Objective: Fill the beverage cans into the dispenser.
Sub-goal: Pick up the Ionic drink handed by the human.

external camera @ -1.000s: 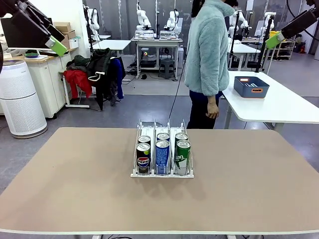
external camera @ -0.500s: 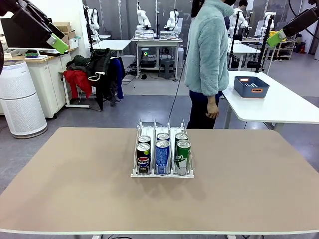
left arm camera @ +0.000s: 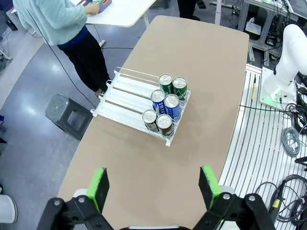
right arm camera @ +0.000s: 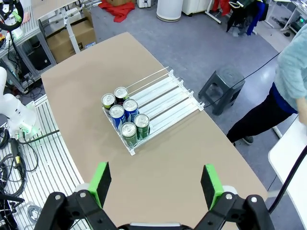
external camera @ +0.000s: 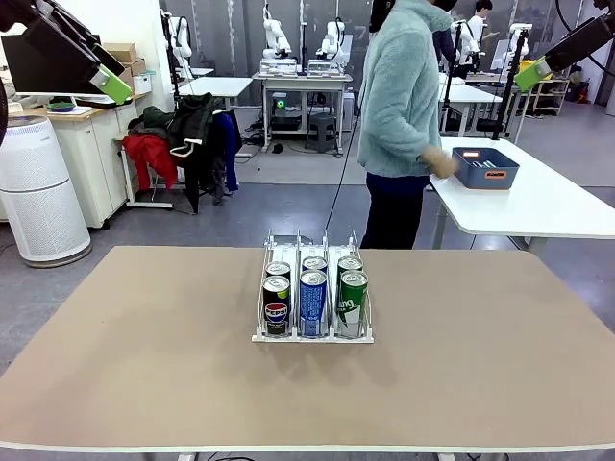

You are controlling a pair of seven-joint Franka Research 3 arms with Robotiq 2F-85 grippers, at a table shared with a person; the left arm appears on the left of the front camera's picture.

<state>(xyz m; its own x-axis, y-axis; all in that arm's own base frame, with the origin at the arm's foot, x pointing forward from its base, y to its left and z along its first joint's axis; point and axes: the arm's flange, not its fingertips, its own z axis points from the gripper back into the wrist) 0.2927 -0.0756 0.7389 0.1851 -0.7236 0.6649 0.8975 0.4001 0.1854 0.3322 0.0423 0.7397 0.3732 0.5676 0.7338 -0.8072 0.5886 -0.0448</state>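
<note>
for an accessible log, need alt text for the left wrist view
Six beverage cans, two each green, blue and black, sit bunched at one end of a clear three-lane dispenser on a tan table. The left tool hangs open high above; a person in pale fleece stands beyond.

L arm (external camera: 48,40), R arm (external camera: 575,43) raised high, jaws of both wide apart, empty

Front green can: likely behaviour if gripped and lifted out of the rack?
The front green can looks rigid and smooth-sided, so it is probably slippery under a light grip. It stands tall and slim, so it is likely tippy once free. Inside the dispenser the blue can sits close beside it, so a sideways push probably moves it little.
</note>
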